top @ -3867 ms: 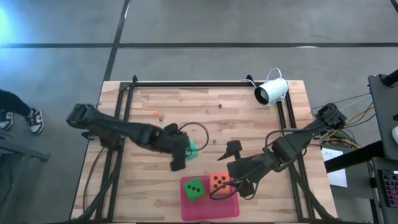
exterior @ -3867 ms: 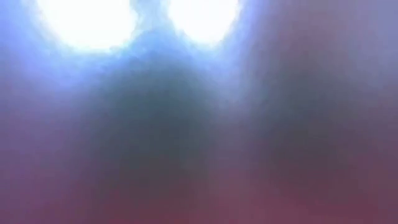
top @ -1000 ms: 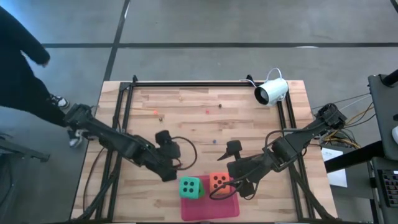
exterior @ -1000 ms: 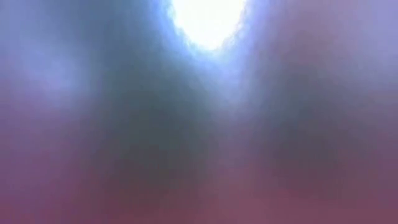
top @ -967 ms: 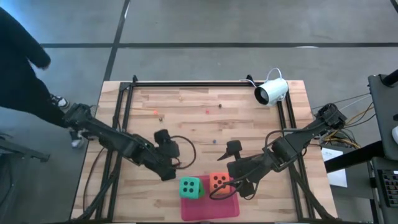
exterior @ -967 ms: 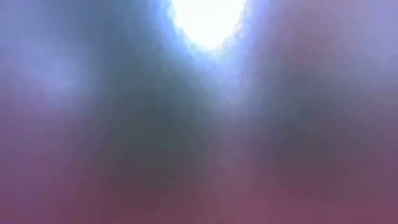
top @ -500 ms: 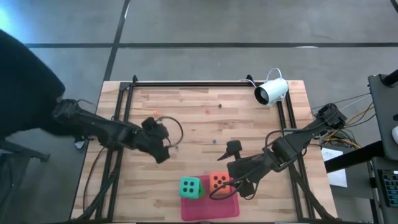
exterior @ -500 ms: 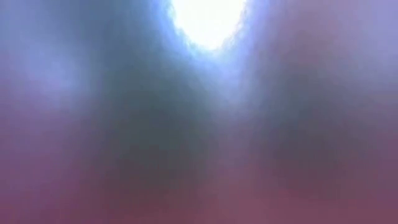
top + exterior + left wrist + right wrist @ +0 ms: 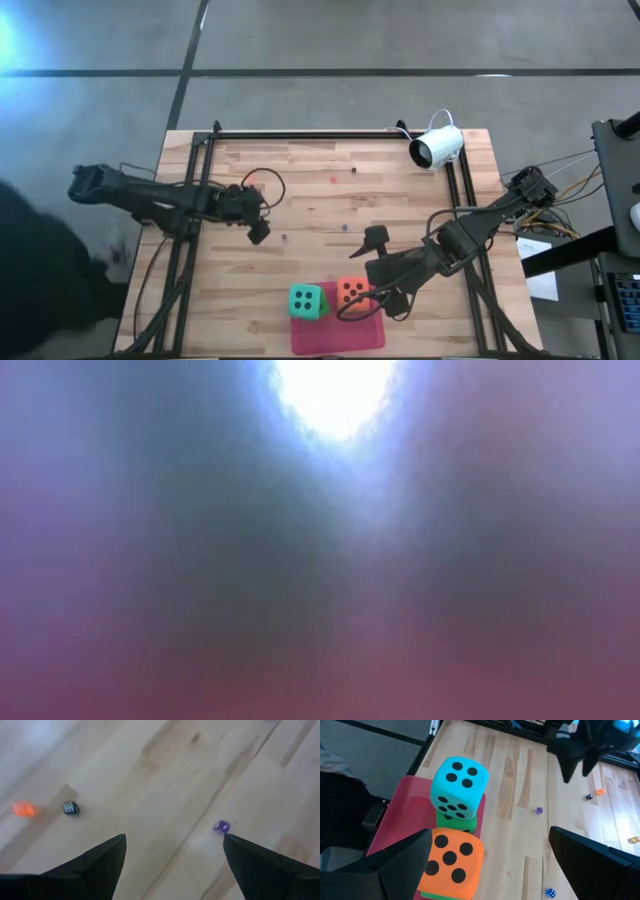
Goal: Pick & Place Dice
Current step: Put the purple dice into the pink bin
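From above, the wooden bench [image 9: 330,200] carries a pink mat [image 9: 335,335] at its six o'clock edge; on the mat a teal die [image 9: 307,301] sits on top of a green die, only a sliver of which shows, with an orange die [image 9: 351,291] just beside it toward three o'clock. The right gripper [image 9: 378,268] hangs by the orange die, on its two o'clock side, fingers spread and holding nothing. The left gripper [image 9: 258,232] is over bare wood near nine o'clock, well apart from the stack, its fingers apart and empty. A white camera [image 9: 437,147] stands toward one o'clock. The low view is a blur of purple with one bright patch, nothing readable. The left wrist view shows its two dark fingers [image 9: 95,862] splayed over bare planks, with tiny orange [image 9: 23,809], dark [image 9: 71,808] and purple [image 9: 222,826] specks. The right wrist view shows teal stacked on a green die [image 9: 456,823], and the orange one resting on another green die [image 9: 445,895], between wide-open fingers [image 9: 600,870].
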Robot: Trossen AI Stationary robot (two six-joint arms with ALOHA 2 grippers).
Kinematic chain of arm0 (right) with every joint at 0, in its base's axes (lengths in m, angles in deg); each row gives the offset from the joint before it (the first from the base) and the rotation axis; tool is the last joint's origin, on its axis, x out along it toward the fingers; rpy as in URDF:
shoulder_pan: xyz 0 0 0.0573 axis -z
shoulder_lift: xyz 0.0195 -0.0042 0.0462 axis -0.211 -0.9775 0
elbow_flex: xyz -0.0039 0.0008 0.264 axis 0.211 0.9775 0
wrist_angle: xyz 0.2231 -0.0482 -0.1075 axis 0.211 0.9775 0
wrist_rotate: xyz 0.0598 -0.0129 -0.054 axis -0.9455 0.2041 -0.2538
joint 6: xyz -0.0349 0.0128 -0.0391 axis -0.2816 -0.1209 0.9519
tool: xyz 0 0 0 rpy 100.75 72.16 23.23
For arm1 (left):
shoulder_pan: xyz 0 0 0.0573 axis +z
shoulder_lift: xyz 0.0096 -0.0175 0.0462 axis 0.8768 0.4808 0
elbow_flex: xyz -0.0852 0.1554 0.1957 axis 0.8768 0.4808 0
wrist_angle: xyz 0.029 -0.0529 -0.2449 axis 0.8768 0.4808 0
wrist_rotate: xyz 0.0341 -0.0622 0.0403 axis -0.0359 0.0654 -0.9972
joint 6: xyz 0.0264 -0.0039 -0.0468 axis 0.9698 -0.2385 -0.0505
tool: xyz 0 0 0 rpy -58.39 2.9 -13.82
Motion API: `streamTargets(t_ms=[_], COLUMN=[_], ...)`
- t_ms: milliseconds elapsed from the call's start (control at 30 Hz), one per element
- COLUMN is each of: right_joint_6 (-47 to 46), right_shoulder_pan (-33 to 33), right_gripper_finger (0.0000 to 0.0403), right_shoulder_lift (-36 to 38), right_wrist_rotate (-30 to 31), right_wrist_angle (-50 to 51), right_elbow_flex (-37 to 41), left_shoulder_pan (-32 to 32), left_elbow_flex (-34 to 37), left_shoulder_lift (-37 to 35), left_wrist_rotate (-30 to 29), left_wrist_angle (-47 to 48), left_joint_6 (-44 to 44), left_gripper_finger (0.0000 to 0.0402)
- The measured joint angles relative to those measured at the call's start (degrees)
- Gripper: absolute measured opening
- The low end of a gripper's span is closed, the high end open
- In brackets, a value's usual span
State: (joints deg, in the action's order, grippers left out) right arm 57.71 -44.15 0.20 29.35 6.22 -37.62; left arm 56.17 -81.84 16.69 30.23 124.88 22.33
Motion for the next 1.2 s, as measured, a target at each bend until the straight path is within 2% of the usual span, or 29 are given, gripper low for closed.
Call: streamTargets(t_ms=[67, 333, 500, 833, 1200], right_joint_6=[0.0, 0.0, 0.0, 0.0, 0.0], right_shoulder_pan=[0.0, 0.0, 0.0, 0.0, 0.0], right_gripper_finger=[0.0400, 0.0400, 0.0400, 0.0400, 0.0400], right_shoulder_lift=[0.0, 0.0, 0.0, 0.0, 0.0], right_wrist_rotate=[0.0, 0.0, 0.0, 0.0, 0.0], right_wrist_angle=[0.0, 0.0, 0.0, 0.0, 0.0], right_elbow_flex=[0.0, 0.0, 0.0, 0.0, 0.0], left_shoulder_pan=[0.9, 1.0, 0.9, -1.8, -3.6], left_elbow_flex=[2.2, 7.7, 9.9, 17.4, 25.1], left_shoulder_lift=[0.2, 0.2, 0.2, 0.2, 0.2], left_wrist_rotate=[1.6, 2.3, 2.4, 6.8, 7.7], left_wrist_angle=[-2.4, -14.8, -18.4, -36.5, -49.8], left_joint_6=[0.6, 3.2, 6.8, 21.9, 25.5], left_gripper_finger=[0.0333, 0.0334, 0.0334, 0.0305, 0.0280])
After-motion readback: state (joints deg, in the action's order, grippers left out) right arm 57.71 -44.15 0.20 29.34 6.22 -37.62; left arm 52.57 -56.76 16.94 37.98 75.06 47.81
